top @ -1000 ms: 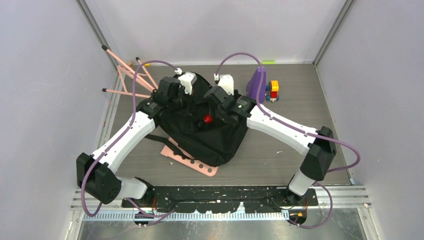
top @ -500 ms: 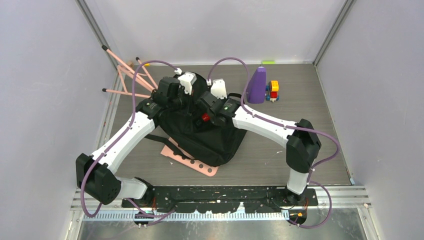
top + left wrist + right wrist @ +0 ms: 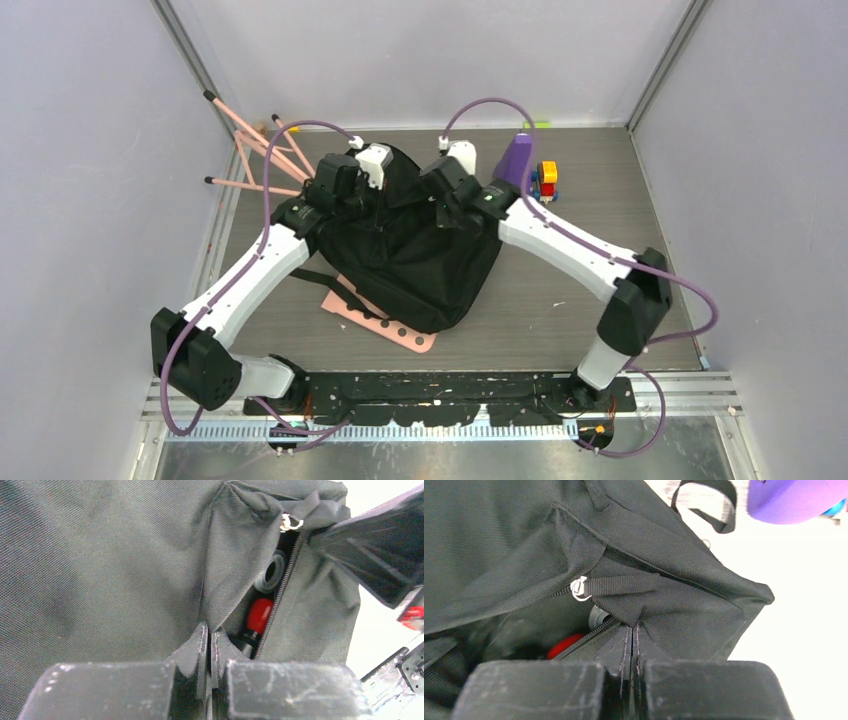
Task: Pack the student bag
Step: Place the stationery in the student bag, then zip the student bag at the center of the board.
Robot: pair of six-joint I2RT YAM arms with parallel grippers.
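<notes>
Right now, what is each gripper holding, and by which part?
Both hold the backpack. The left gripper and right gripper each pinch fabric at the edge of its zip opening, one each side.

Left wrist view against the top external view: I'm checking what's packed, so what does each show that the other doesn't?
Only the left wrist: a red-capped item and a grey ring inside the open zipper, and the left fingers pinched on the student bag fabric. Only the top external: the pink board under the bag, the purple object, the toy blocks, the pink sticks. Both: the black bag itself.
</notes>
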